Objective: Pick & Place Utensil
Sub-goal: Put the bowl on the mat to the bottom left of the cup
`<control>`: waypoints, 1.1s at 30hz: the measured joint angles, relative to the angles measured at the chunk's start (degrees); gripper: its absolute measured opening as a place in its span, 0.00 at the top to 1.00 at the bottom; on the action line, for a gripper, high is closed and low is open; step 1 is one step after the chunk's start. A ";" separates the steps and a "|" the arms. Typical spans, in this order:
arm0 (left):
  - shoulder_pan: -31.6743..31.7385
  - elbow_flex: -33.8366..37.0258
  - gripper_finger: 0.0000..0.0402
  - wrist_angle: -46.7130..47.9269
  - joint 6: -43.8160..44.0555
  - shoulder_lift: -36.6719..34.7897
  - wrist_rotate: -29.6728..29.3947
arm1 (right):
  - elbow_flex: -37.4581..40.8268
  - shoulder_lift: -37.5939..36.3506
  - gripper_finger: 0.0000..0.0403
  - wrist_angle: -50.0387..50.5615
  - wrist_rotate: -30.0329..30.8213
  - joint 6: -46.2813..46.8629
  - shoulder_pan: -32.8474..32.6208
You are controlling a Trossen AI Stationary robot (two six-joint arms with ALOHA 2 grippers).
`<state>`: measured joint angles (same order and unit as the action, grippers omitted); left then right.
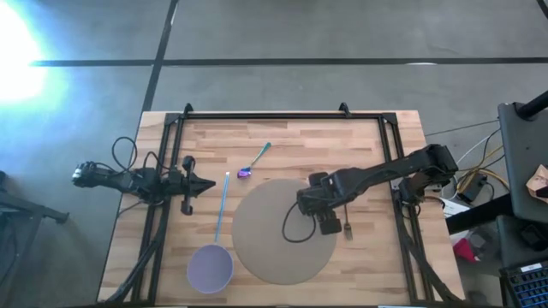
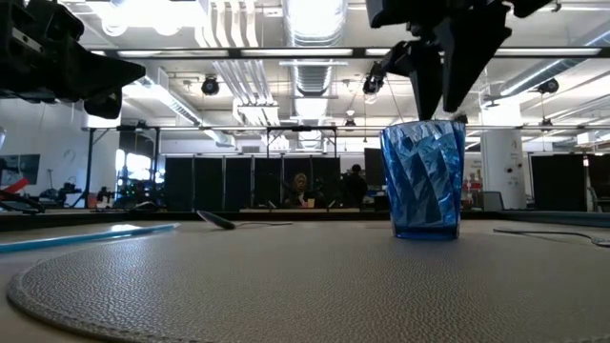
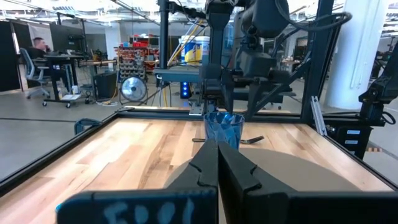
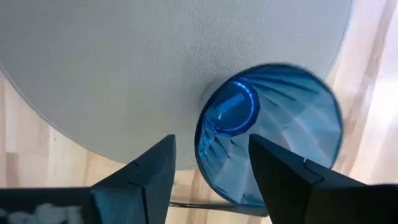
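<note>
Here one blue cup (image 2: 423, 179), one spoon (image 1: 253, 162), one mat (image 1: 265, 248).

A blue faceted cup (image 4: 268, 130) stands upright on the round grey mat (image 4: 155, 68), below 2 spread dark fingers (image 4: 149, 171).

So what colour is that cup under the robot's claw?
Clear blue with faceted ribs; the cup shows best in the low view.

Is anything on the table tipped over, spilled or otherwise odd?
Nothing stands out. The faceted blue plastic cup stands upright on the round grey mat, under the open right gripper. The purple-bowled spoon lies flat on the wood.
</note>
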<state>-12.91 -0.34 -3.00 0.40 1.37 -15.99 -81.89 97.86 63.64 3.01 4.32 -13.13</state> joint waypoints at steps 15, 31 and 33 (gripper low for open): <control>0.04 0.00 0.71 -3.95 -0.38 0.04 -4.25 | -2.08 -7.18 0.50 5.62 0.00 -1.69 0.00; 0.02 -6.96 0.57 -1.40 5.54 3.12 -2.53 | 8.41 -28.87 0.50 -5.06 3.23 1.31 0.00; -0.02 -9.56 0.57 2.51 7.58 4.61 -2.28 | 10.17 -30.78 0.50 -6.28 3.99 2.71 0.00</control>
<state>-12.93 -9.89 -0.49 7.98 5.98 -18.27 -71.73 67.08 57.35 6.99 7.03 -13.13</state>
